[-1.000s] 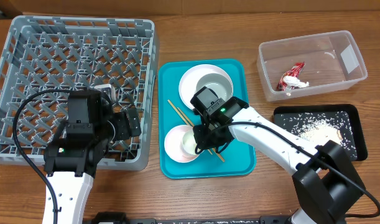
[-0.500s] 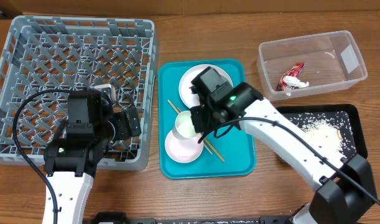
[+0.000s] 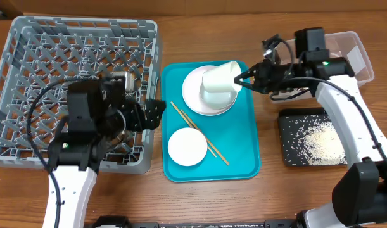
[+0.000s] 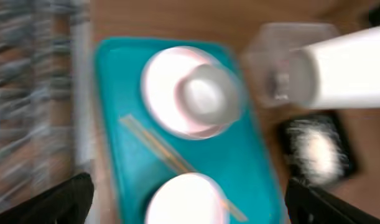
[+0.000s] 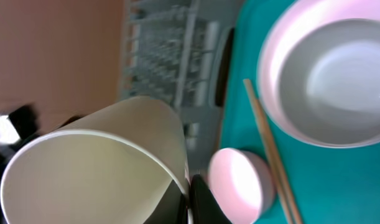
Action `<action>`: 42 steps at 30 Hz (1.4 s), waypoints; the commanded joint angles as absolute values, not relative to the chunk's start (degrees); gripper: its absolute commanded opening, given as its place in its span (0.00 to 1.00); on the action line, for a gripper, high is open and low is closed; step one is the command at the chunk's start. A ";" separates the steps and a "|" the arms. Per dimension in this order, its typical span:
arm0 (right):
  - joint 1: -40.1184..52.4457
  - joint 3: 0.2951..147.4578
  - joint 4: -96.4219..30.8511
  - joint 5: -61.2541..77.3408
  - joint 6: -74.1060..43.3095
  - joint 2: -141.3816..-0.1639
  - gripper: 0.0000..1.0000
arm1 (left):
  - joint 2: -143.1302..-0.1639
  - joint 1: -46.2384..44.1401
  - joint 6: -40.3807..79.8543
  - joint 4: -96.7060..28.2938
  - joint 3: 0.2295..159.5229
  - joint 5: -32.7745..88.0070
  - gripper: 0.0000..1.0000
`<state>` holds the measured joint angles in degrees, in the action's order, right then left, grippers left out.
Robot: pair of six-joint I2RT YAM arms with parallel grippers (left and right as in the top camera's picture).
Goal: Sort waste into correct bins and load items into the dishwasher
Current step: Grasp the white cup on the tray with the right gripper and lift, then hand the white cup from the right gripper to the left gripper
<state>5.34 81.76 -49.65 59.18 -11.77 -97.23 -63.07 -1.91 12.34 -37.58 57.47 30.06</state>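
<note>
My right gripper (image 3: 242, 81) is shut on the rim of the small white cup (image 3: 218, 80) and holds it on its side above the white plate (image 3: 194, 95); the right wrist view shows the cup (image 5: 96, 168) pinched between the fingers (image 5: 191, 198). The grey bowl (image 5: 339, 81) sits in the plate. The pale pink bowl (image 3: 187, 146) and the two chopsticks (image 3: 203, 136) lie on the teal tray (image 3: 244, 166). My left gripper (image 3: 152, 114) is open and empty at the right edge of the grey dish rack (image 3: 79, 57). Rice lies in the black tray (image 3: 317, 136). The wrapper is hidden.
The clear tub (image 3: 358, 54) stands at the back right, mostly covered by my right arm. The left wrist view is blurred; it shows the teal tray (image 4: 115, 124), the plate (image 4: 158, 93), the pink bowl (image 4: 186, 199) and my right arm (image 4: 351, 62).
My right gripper has lifted the cup off the pink bowl and carried it up and to the right, over the plate. My left gripper has swung right toward the teal tray.
</note>
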 commanded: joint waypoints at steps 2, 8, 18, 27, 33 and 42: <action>6.13 83.26 -48.60 79.24 -5.89 -94.96 0.04 | -69.69 -2.28 18.04 -25.19 58.65 61.23 1.00; 7.18 83.26 -46.52 81.56 -5.96 -94.96 0.04 | -77.97 -2.28 28.34 -2.09 58.65 82.46 1.00; 7.18 83.26 -43.94 82.81 -6.17 -95.00 0.04 | -79.44 -7.22 40.64 17.19 58.67 85.14 1.00; 7.18 83.26 -41.78 86.24 -7.66 -95.00 0.04 | -79.44 -10.94 41.15 18.24 58.65 75.99 1.00; 7.18 83.26 -41.63 86.26 -7.66 -95.00 0.04 | -79.44 -10.90 37.17 16.01 58.65 70.41 1.00; 7.18 83.26 -41.63 86.32 -7.66 -95.00 0.04 | -80.25 -10.92 35.09 13.54 58.65 64.95 1.00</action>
<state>7.20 81.76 -41.89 84.29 -7.73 -96.82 -79.55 -10.70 36.95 13.45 57.76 67.61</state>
